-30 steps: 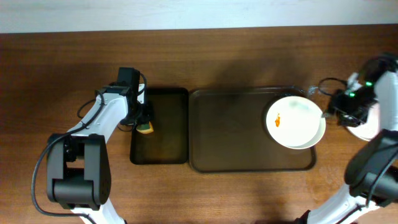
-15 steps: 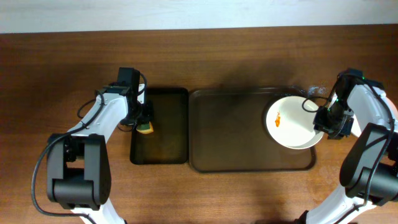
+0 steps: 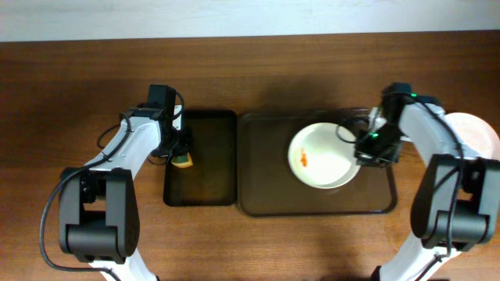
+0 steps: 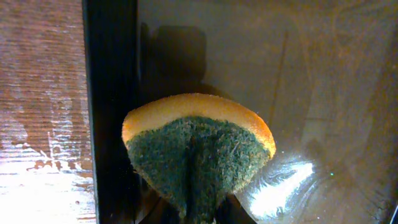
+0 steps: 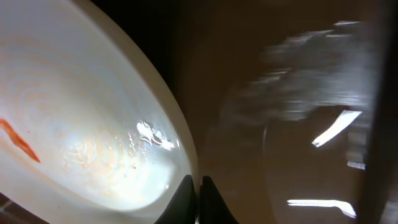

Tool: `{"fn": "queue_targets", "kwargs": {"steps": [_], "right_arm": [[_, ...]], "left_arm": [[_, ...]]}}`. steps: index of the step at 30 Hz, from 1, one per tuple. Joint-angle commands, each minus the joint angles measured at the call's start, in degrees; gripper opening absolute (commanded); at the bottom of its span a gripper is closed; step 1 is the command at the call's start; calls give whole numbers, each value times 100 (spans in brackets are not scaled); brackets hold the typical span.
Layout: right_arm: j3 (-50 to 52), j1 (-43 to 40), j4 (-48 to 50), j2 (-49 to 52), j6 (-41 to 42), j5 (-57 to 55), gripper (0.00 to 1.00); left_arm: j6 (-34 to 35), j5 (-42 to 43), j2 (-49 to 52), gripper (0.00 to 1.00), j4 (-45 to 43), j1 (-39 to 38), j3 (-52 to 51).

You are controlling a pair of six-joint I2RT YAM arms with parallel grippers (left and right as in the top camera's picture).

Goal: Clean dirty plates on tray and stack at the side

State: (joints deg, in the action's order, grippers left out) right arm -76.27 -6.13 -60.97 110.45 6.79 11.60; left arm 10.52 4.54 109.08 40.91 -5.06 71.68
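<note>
A white plate (image 3: 322,156) with an orange smear (image 3: 304,160) lies in the middle-right of the brown tray (image 3: 269,191). My right gripper (image 3: 362,151) is shut on the plate's right rim. The right wrist view shows its fingers (image 5: 199,190) pinching that rim, with the plate (image 5: 81,137) to the left. Another white plate (image 3: 478,131) lies on the table at the far right, partly hidden by my right arm. My left gripper (image 3: 181,156) is shut on a yellow and green sponge (image 4: 199,146) over the black tray (image 3: 207,183).
The narrow black tray (image 4: 109,93) stands just left of the brown tray, its rim next to the sponge. Bare wooden table (image 3: 312,70) lies behind both trays. The brown tray's left third holds nothing.
My right gripper came in from the far right, closed on the plate's right rim and slid the plate left across the brown tray. My left arm and the sponge have not moved.
</note>
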Motion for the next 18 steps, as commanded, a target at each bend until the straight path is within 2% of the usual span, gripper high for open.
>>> {"fn": "queue_targets", "kwargs": {"steps": [1, 6, 7, 8, 9, 10, 15, 16, 18], "right_arm": [[37, 627, 39, -101, -74, -7, 4], [37, 1279, 81, -101, -31, -625, 5], [37, 1318, 83, -101, -33, -625, 15], [37, 1329, 87, -101, -33, -625, 29], [37, 1329, 138, -101, -35, -627, 36], [37, 1325, 256, -101, -37, -632, 39], [94, 1325, 662, -79, -52, -693, 38], [157, 1325, 732, -57, -52, -691, 34], [306, 1325, 903, -57, -52, -688, 27]], "left_arm": [[52, 61, -17, 9, -17, -2, -35], [52, 61, -17, 9, 7, -2, -35], [52, 61, -17, 9, 7, -2, -35], [52, 61, -17, 9, 4, -2, -35], [52, 61, -17, 9, 4, -2, -35], [52, 61, -17, 11, 7, -2, -35], [50, 57, -17, 28, -50, -133, -35], [50, 37, -17, 32, -98, -203, -35], [52, -125, -17, 32, -133, -315, -39]]}}
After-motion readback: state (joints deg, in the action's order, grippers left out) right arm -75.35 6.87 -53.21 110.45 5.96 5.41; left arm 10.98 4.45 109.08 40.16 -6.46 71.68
